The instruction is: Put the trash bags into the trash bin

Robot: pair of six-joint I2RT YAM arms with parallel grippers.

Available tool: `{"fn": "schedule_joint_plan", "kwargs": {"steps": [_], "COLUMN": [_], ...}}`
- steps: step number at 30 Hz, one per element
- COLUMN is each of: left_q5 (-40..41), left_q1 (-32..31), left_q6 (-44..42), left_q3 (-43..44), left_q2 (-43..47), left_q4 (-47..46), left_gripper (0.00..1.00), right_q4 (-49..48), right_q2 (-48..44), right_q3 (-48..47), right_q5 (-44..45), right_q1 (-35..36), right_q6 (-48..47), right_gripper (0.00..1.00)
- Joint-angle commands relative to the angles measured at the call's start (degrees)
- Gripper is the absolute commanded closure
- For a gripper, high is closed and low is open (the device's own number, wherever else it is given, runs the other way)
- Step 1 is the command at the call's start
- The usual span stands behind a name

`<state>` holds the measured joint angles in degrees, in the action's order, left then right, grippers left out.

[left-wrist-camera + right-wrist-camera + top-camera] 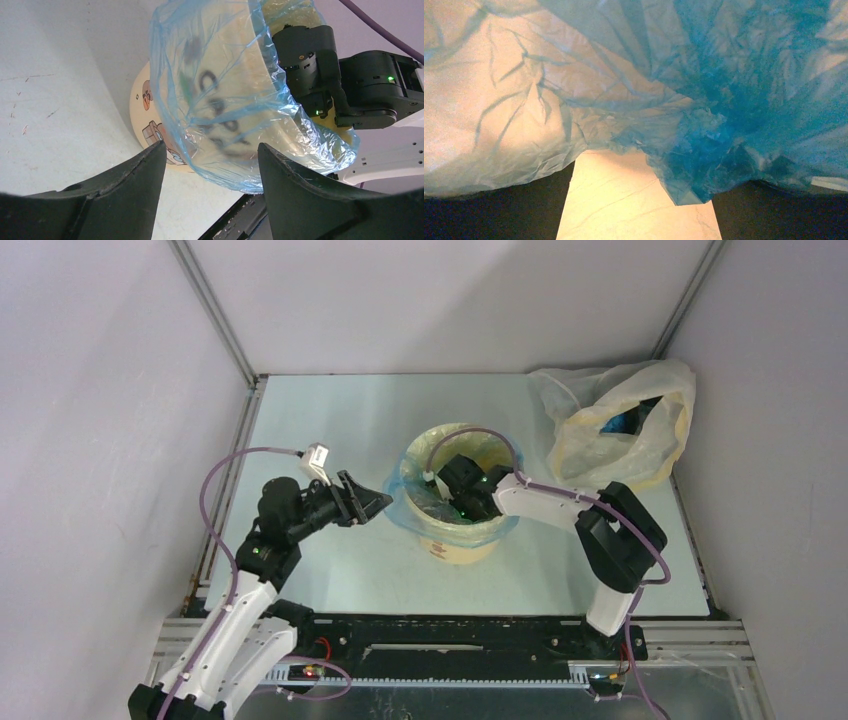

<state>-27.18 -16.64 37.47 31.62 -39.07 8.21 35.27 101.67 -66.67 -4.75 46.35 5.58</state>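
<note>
The yellow-orange trash bin (462,545) stands mid-table, cartoon pictures on its side (146,97). A thin blue trash bag (408,502) lines it, its film folded out over the rim and hanging down the outside (225,100). My left gripper (375,502) is open beside the bin's left side; in the left wrist view (211,145) the bag's hanging edge lies just beyond its fingertips. My right gripper (447,502) reaches down inside the bin. In the right wrist view it is open (639,210), with crumpled blue film (704,100) over the bin's yellow floor (624,200).
A larger pale yellowish see-through bag (620,425) with something blue inside lies at the back right corner. Grey walls and metal posts enclose the table. A black rail (450,635) runs along the near edge between the arm bases.
</note>
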Motion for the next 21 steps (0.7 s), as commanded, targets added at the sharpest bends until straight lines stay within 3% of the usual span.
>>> {"fn": "schedule_joint_plan", "kwargs": {"steps": [1, 7, 10, 14, 19, 21], "left_q5": [-0.18, 0.0, -0.09, 0.08, -0.28, -0.43], "left_q1": [-0.06, -0.1, -0.06, -0.06, -0.06, -0.06], "left_q6": [-1.32, -1.7, -1.61, -1.82, -2.02, -1.99], "left_q3": [1.89, 1.54, 1.56, 1.53, 0.62, 0.07], "left_q2": [0.54, -0.62, -0.61, -0.6, -2.12, -2.95], "left_q4": [-0.24, -0.36, -0.69, -0.67, -1.76, -2.64], "left_gripper": [0.26, 0.27, 0.27, 0.27, 0.31, 0.32], "right_q4": [-0.11, 0.46, 0.55, 0.59, 0.31, 0.4], "right_q2": [-2.35, -2.64, -2.78, -3.97, -6.34, -7.0], "right_q3": [-0.3, -0.3, -0.3, -0.31, -0.3, -0.33], "right_q5": [-0.79, -0.88, -0.21, -0.23, -1.64, -1.68], "right_q1": [0.33, 0.16, 0.09, -0.26, -0.68, -0.67], "right_q6": [0.12, 0.48, 0.85, 1.62, 2.43, 2.66], "right_gripper": [0.02, 0.41, 0.48, 0.47, 0.72, 0.75]}}
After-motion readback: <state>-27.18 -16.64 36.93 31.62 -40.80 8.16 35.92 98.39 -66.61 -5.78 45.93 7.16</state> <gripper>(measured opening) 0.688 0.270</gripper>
